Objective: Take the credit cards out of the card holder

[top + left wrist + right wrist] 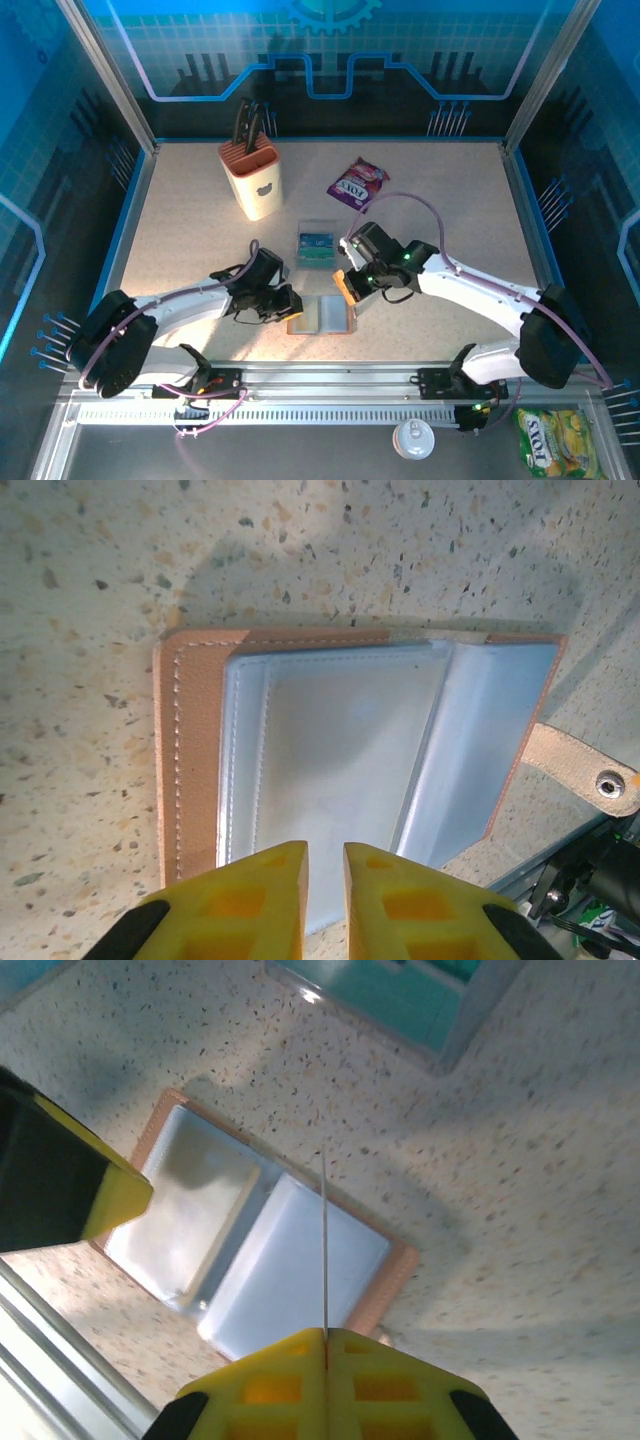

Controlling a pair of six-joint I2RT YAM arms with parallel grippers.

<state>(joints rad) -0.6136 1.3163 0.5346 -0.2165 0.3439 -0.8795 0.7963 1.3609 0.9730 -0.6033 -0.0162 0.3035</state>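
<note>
A: While the card holder (322,315) lies open, sleeves (290,1270) up, on the desk (450,200), what do our hands do?
B: Our right hand (325,1335) is clenched on one thin card (324,1240), edge-on above those sleeves. Our left hand (326,865) stands a crack apart at the holder's left edge, grasping nothing we can see

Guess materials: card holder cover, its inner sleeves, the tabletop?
Card holder cover: tan leather or faux leather, matte, with a stitched seam along the edge. Sleeves: clear, glossy plastic film, judging by the glare. Tabletop: smooth, speckled stone look, probably laminate or composite.
</note>
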